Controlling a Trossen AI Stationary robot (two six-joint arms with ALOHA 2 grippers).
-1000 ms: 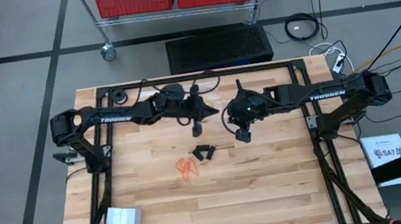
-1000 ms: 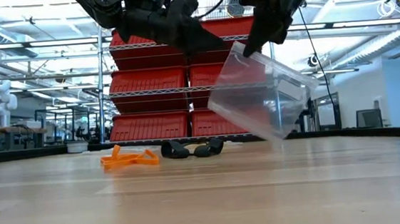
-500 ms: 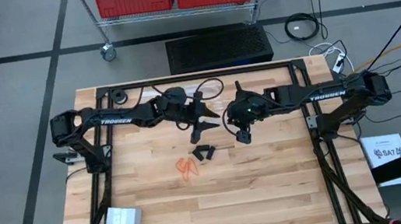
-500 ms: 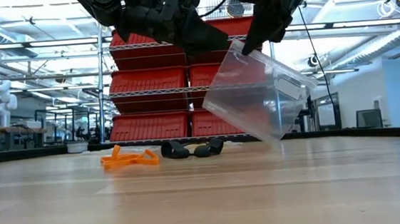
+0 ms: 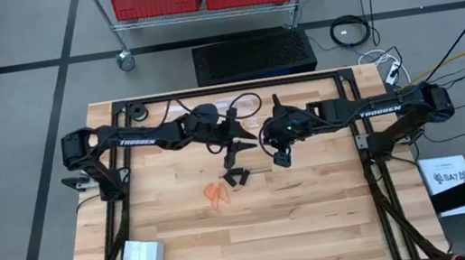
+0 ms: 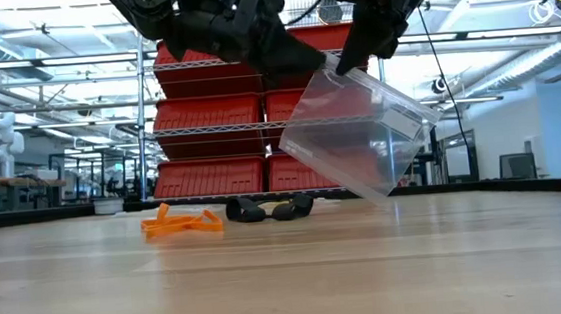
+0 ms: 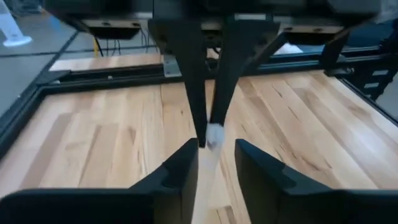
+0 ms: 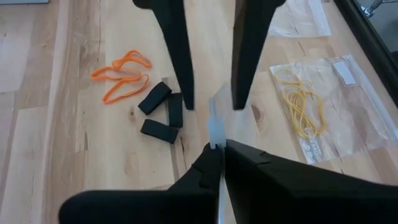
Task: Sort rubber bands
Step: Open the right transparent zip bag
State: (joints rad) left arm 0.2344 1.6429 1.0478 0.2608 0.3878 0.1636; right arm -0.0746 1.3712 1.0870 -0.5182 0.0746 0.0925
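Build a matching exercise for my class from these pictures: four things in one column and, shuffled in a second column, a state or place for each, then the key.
Things:
1. orange rubber bands
2. black rubber bands
3. yellow rubber bands
4. right gripper

States or places:
A. inside a clear bag lying flat on the table
B. pinching the edge of a clear hanging bag
C. loose thin loops on the wood
D. three short flat pieces beside the orange ones

Pairs: 1-C, 2-D, 3-A, 4-B

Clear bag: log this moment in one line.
right gripper: shut on clear bag, lifted | left gripper: open at bag edge | orange bands, black bands: on table
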